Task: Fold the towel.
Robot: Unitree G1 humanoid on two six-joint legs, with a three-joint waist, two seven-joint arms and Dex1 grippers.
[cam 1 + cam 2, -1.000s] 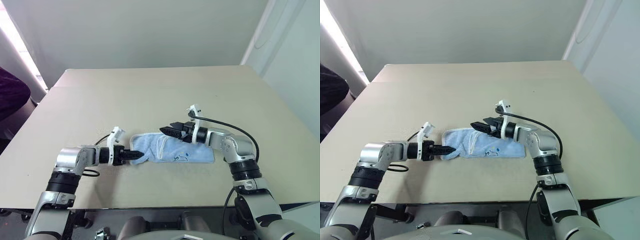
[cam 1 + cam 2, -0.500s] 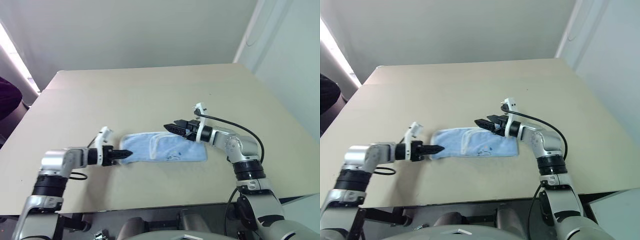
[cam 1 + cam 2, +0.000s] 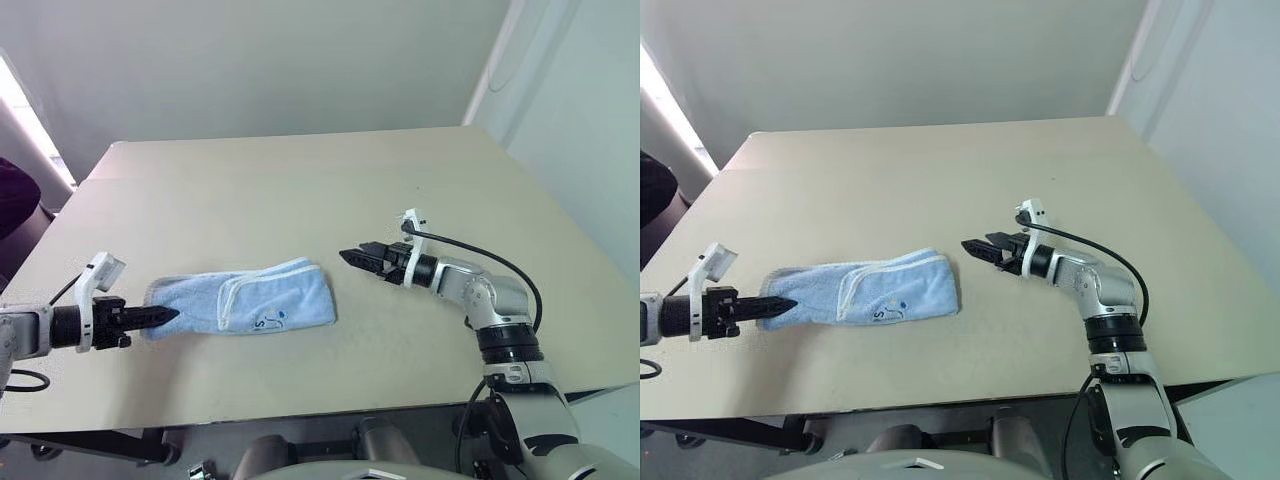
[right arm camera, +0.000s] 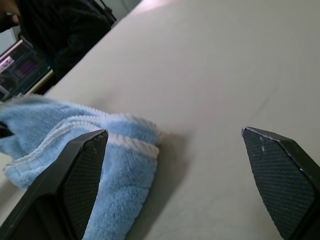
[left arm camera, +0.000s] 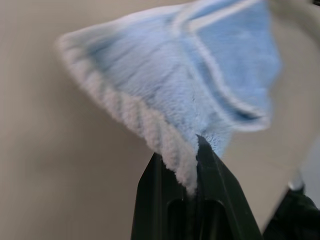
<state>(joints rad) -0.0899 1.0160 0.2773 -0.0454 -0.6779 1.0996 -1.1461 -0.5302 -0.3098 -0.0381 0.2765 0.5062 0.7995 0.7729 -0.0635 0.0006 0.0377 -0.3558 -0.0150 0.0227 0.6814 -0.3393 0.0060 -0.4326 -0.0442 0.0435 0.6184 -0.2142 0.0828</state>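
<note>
Towel (image 3: pixel 245 301) lies stretched in a long, loosely folded band on the near-left part of the beige table (image 3: pixel 300 190), its length running left to right. One layer is doubled over the other, so white stitched edging shows as a curved line across the middle and along the far edge. A small dark logo with a blue dot sits near the front edge, towards the towel's right end. That right end rests flat on the tabletop, while the left end narrows to a bunched corner. The left gripper (image 3: pixel 165 315) is clamped on that corner; the left wrist view shows the pale edging pinched between its two black fingers (image 5: pixel 155 200) with the rest of the cloth fanning away from them. The right gripper (image 3: pixel 352 256) hovers over the table to the right of the towel, near its right end but apart from it, pointing towards it with its fingers (image 4: pixel 75 180) spread wide and nothing between them. In the right wrist view a dark-clothed person (image 4: pixel 60 30) sits beyond the table's far-left edge, beside a lit screen (image 4: pixel 17 67).
</note>
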